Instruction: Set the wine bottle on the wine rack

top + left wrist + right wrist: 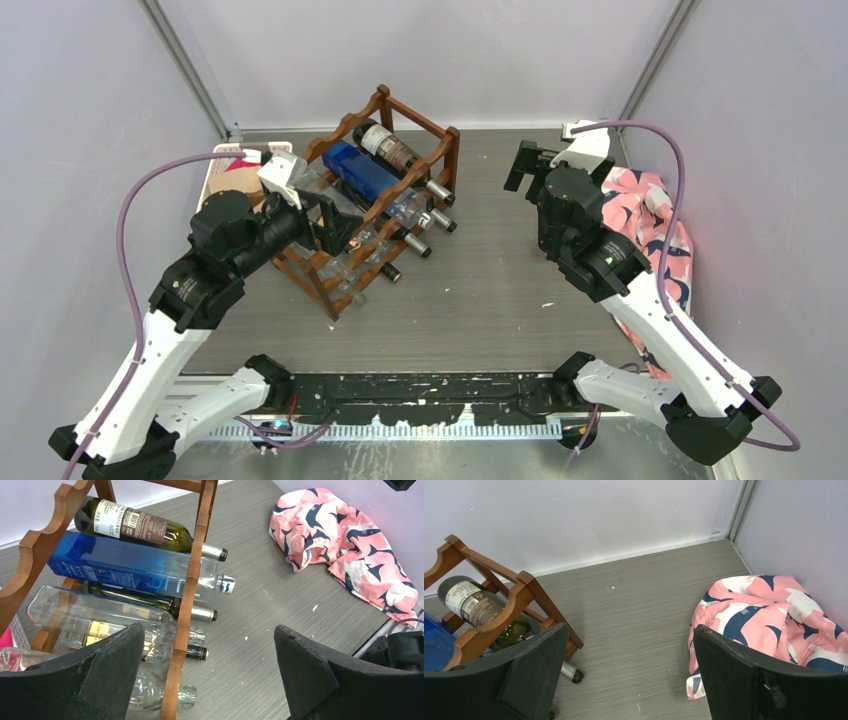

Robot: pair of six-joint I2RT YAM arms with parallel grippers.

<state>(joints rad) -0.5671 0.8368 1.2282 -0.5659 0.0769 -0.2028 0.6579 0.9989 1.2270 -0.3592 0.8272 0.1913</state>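
The dark reddish-brown wine rack stands at the back left of the table with several bottles lying in it. A dark green wine bottle with a label lies on the top row beside a blue bottle; clear and dark bottles lie below. My left gripper is open and empty, right at the rack's near side. In the left wrist view the rack's front rail stands between its fingers. My right gripper is open and empty, to the right of the rack.
A pink cloth with a shark pattern lies by the right wall and also shows in the left wrist view and the right wrist view. A white basket sits behind the left arm. Pale walls close the back and sides.
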